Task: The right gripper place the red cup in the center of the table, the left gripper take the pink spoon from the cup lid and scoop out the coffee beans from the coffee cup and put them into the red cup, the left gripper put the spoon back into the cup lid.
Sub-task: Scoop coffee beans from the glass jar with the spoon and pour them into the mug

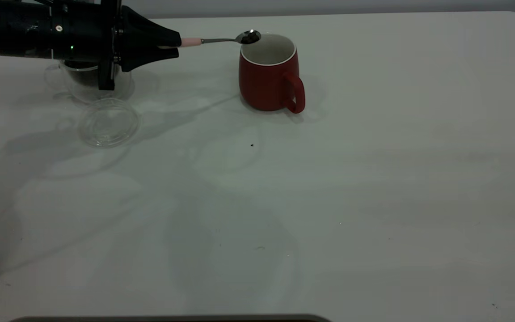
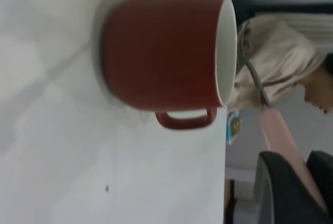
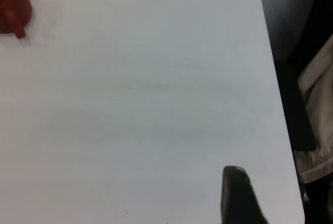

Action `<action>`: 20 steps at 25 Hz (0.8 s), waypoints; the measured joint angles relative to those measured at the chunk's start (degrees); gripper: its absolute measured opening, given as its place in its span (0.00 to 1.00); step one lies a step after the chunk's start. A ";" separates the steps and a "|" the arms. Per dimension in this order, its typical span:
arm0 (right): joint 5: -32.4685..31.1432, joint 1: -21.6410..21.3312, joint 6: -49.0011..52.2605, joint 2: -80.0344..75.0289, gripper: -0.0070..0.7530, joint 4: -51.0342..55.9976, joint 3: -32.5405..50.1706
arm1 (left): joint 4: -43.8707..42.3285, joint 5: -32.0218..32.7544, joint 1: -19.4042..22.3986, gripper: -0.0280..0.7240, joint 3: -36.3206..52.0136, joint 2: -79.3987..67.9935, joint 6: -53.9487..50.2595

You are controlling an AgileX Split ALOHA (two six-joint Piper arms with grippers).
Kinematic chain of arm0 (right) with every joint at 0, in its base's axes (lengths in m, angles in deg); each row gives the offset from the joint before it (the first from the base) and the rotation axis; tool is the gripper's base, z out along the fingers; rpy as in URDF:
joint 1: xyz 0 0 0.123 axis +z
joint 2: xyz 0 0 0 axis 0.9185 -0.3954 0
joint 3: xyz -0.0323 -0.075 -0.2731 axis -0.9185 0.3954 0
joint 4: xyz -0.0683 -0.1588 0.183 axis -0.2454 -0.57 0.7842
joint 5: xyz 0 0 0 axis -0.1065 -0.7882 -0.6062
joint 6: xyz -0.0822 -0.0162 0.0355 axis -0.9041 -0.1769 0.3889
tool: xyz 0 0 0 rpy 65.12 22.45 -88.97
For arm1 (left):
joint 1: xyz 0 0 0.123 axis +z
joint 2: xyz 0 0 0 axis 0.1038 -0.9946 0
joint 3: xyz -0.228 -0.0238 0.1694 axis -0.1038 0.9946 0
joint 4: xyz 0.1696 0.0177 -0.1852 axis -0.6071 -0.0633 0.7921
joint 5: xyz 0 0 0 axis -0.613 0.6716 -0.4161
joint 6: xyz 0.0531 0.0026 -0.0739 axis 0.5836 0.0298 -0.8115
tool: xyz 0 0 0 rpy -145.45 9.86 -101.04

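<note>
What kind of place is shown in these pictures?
Probably an indoor robot test bench: a plain white table, the left gripper holding a pink spoon at a red cup.

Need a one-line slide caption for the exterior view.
Left pincer holds the pink spoon level, its bowl at the red cup rim; cup lid lies bare beside the coffee cup.

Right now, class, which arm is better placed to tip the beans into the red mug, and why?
The left. Its tool already grips the pale pink-handled metal teaspoon, whose bowl sits at the white rim of the dark red ceramic mug. The right arm's tool is far off, over bare white tabletop.
</note>
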State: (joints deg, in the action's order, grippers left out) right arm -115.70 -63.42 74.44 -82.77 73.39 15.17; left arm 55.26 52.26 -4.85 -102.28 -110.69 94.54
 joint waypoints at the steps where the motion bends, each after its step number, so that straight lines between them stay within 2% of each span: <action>1: 0.00 0.00 0.00 0.00 0.59 0.00 0.00 | 0.26 -0.17 -0.14 0.21 0.00 0.00 0.69; 9: 0.00 0.00 0.00 0.00 0.59 0.00 0.00 | 0.68 -1.87 -2.18 0.21 0.00 0.00 2.78; 20: 0.00 0.00 0.00 0.02 0.59 0.00 0.00 | 2.17 -4.10 -2.25 0.21 0.00 0.00 14.20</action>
State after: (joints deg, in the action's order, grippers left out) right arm -115.70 -63.42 74.44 -82.74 73.39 15.17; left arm 57.43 48.16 -7.10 -102.28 -110.69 108.74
